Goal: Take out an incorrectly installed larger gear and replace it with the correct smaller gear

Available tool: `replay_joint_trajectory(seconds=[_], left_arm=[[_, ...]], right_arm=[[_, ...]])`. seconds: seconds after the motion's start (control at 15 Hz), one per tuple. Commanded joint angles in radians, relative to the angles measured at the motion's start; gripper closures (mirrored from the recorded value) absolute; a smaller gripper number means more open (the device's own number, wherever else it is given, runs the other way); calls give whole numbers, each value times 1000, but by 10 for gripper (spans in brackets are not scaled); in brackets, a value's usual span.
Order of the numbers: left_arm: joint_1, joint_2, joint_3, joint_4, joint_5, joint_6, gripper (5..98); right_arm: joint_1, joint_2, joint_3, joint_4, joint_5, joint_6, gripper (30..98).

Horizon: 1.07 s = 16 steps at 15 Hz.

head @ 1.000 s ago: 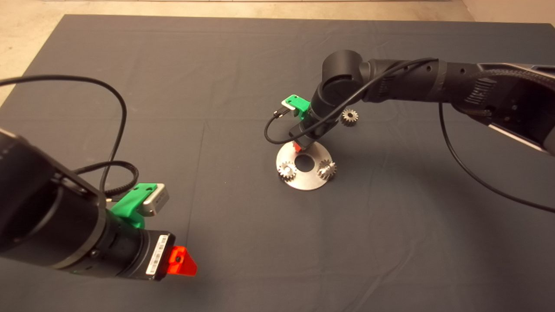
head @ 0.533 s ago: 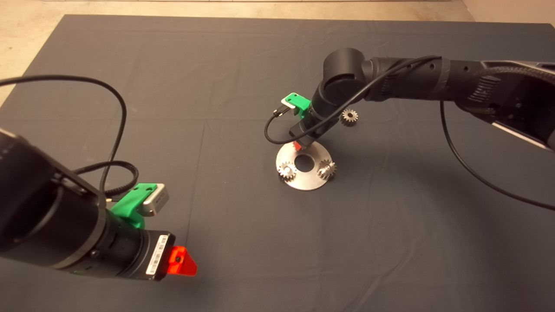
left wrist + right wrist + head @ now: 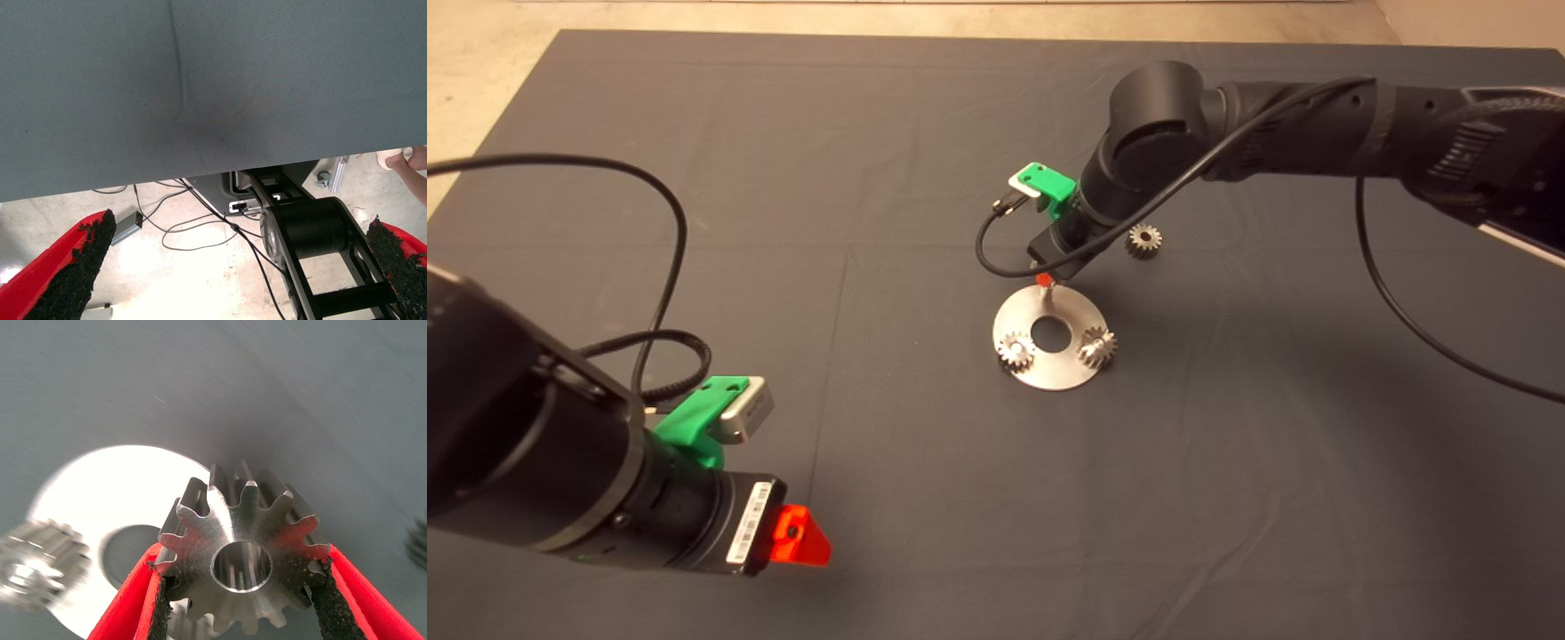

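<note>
Larger gear (image 3: 243, 560): bright bare steel, faintly brushed face, clamped between rough, granular black pads (image 3: 323, 600) on glossy red plastic fingers of the right gripper (image 3: 241, 587). Round plate (image 3: 1049, 369): smooth polished metal, highly reflective. Mat (image 3: 871, 178): matt dark grey cloth, lightly creased.

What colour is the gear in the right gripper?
Shiny silver steel; the larger gear shows best in the right wrist view, held by the right gripper.
</note>
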Motion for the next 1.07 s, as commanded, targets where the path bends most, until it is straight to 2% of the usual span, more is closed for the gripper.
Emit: replay_joint_trajectory(seconds=[0.0,0.33,0.4,0.8,1.0], left_arm=[[-7,-2,11,-14,1,-1,61],[-7,0,11,-14,0,-1,61],[-7,0,11,-14,0,-1,61],[-7,0,14,-16,1,-2,61],[-7,-2,14,-16,1,-5,61]], right_arm=[[47,-37,62,-16,-3,21,821],[48,-199,218,1,-25,42,820],[48,-227,252,6,-41,46,825],[44,-260,287,4,-130,60,825],[39,-293,332,3,-140,86,824]])
